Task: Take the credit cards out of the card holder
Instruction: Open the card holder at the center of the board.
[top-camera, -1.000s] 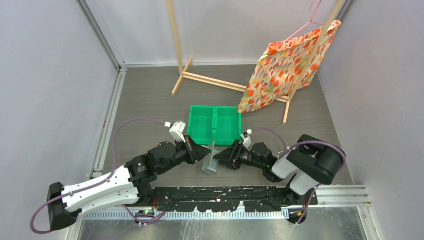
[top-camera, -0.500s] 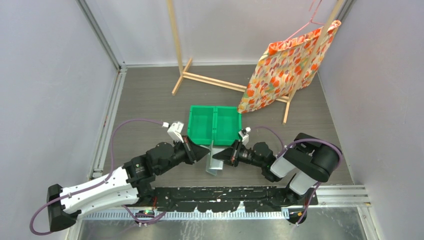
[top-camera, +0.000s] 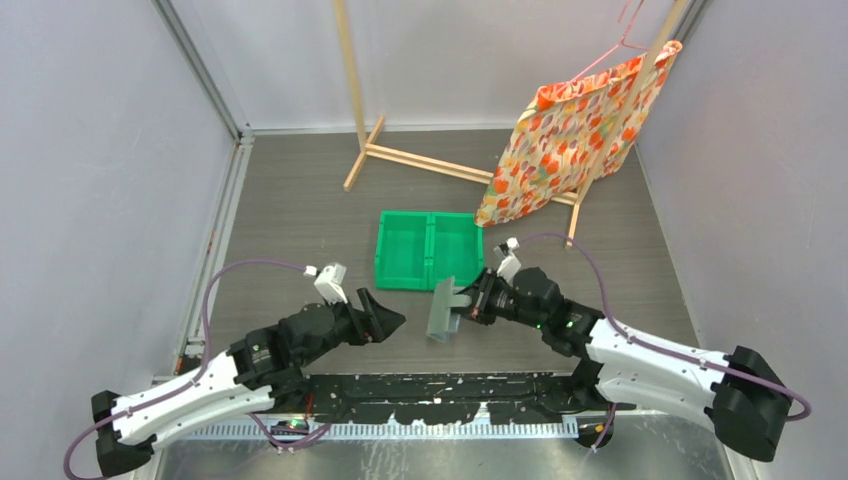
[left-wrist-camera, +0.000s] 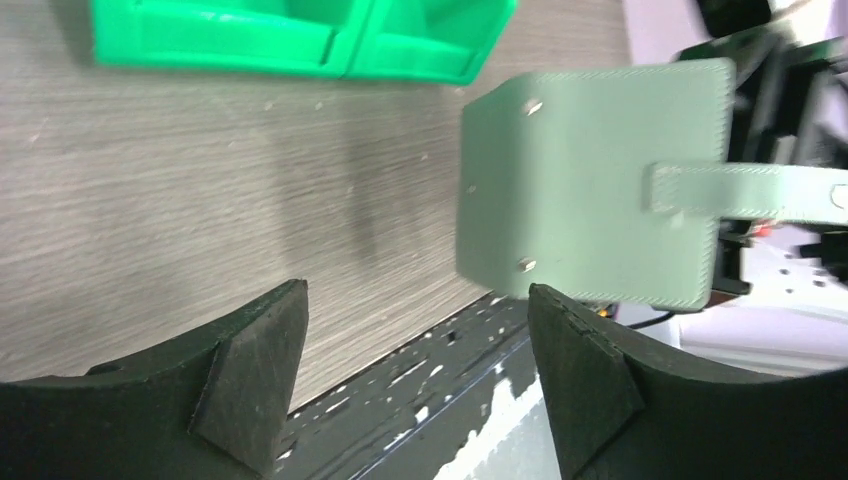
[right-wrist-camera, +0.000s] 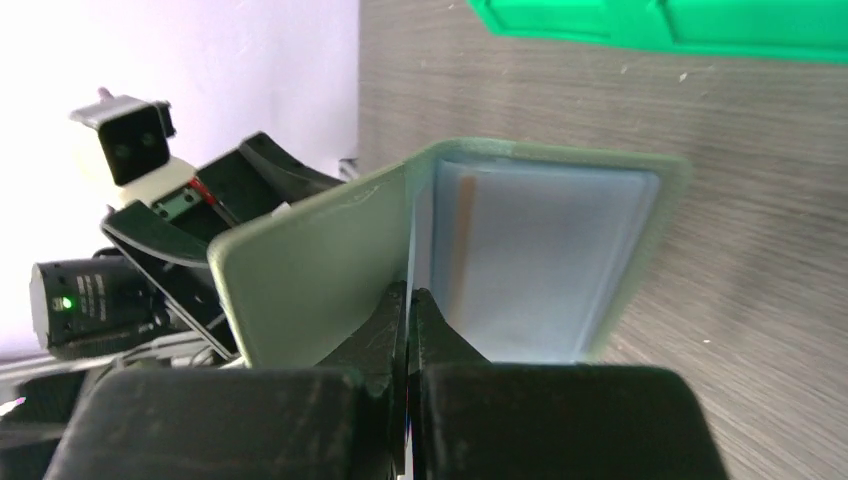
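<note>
The card holder (top-camera: 441, 309) is grey-green outside and hangs upright just in front of the green bin. My right gripper (top-camera: 469, 303) is shut on it from the right. In the right wrist view the jaws (right-wrist-camera: 410, 305) pinch one flap of the card holder (right-wrist-camera: 310, 265). Its pale blue-grey inside (right-wrist-camera: 545, 260) faces the camera, and a thin tan strip (right-wrist-camera: 463, 235) near the fold looks like a credit card's edge. My left gripper (top-camera: 386, 319) is open, empty and a short way left of the holder. From its wrist the card holder (left-wrist-camera: 590, 185) shows beyond the spread fingertips (left-wrist-camera: 270, 330).
A green two-compartment bin (top-camera: 429, 250) sits just behind the holder, and its edge (left-wrist-camera: 300, 40) shows in the left wrist view. Further back stands a wooden rack (top-camera: 420, 160) with a floral cloth bag (top-camera: 575, 130). A black base strip (top-camera: 450, 395) runs along the near edge.
My left gripper let go of the holder, opened and drew back to the left. My right gripper shut on the holder and now carries it alone, slightly further right.
</note>
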